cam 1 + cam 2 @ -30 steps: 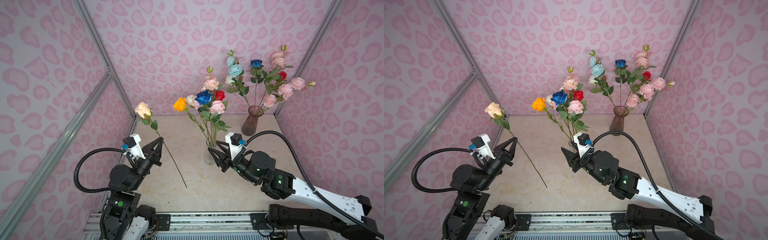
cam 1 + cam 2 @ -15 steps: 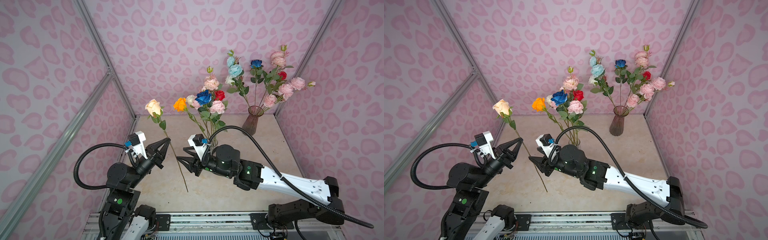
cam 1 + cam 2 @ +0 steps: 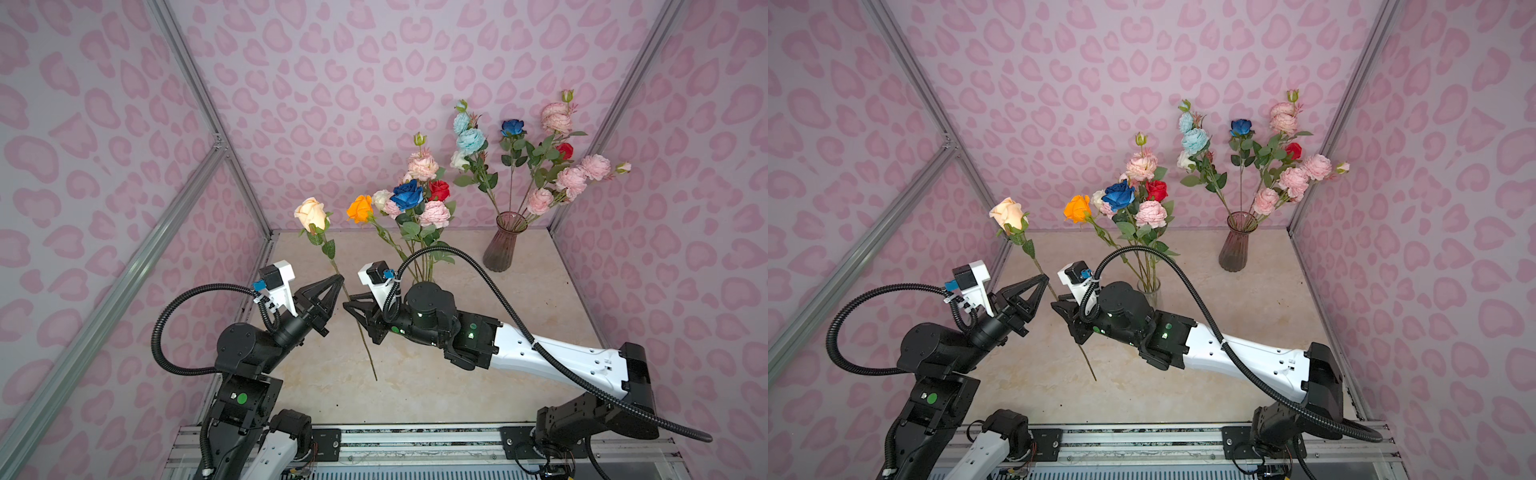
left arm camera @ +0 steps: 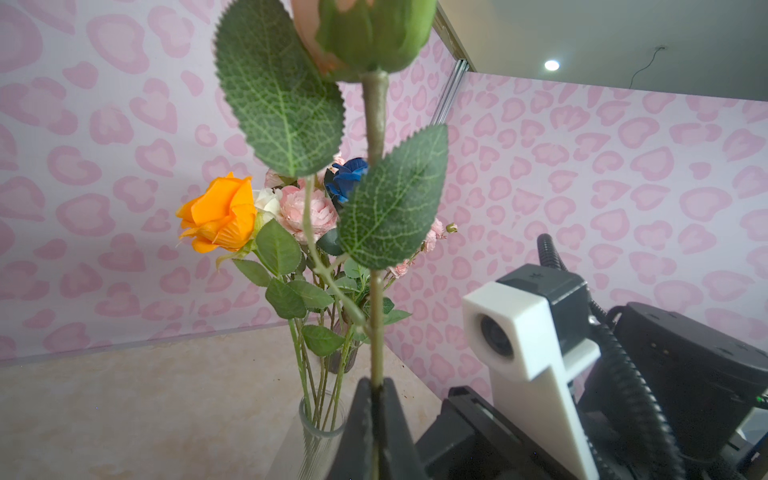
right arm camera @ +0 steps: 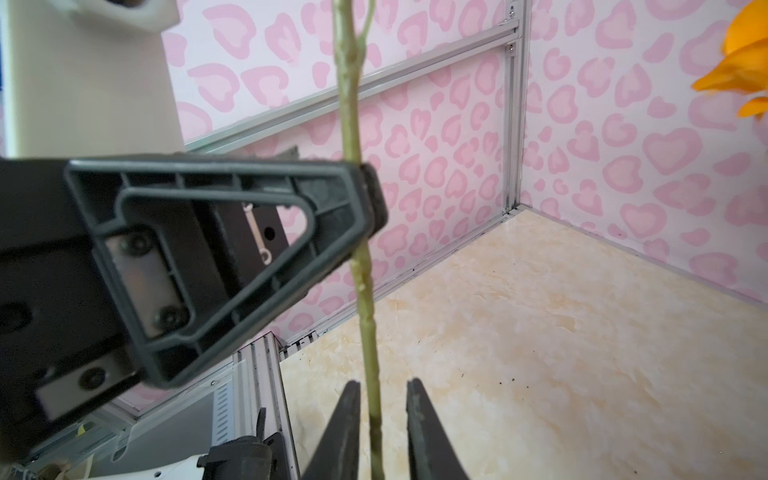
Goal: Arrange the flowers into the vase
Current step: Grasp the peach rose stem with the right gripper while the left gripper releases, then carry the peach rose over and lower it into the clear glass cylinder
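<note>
- And there it was: the peach rose (image 3: pixel 311 213), up in the air to the left of the clear vase (image 3: pixel 1152 292) in both top views. Its stem was tilted, with the head leaning away from that vase and the cut end low toward the front. I could not tell whether the tip touched the tabletop (image 3: pixel 519 332).
- The left gripper (image 3: pixel 341 278) had the rose. Its fingers were pressed flat together on the stem just below the two leaves, with no gap between them.
- The right gripper (image 5: pixel 381 390) reached across in front of the clear vase and straddled the same stem a little lower down. Its jaws were only narrowly parted, with a sliver of space on each side of the stem, so it was not yet pinching.
- The two grippers sat tip to tip, very close, both left of the clear vase.
- The clear vase itself was full: an orange rose (image 3: pixel 360 208), a dark blue rose (image 3: pixel 408 194), a red rose (image 3: pixel 439 189) and pink peonies (image 3: pixel 434 212).
- Behind and to the right of the clear vase, well apart from it, stood a purple vase (image 3: pixel 500 246). Light blue, dark blue, red and pink heads fanned out of it.
- Pink heart-patterned walls (image 3: pixel 332 62) closed in behind the clear vase.
</note>
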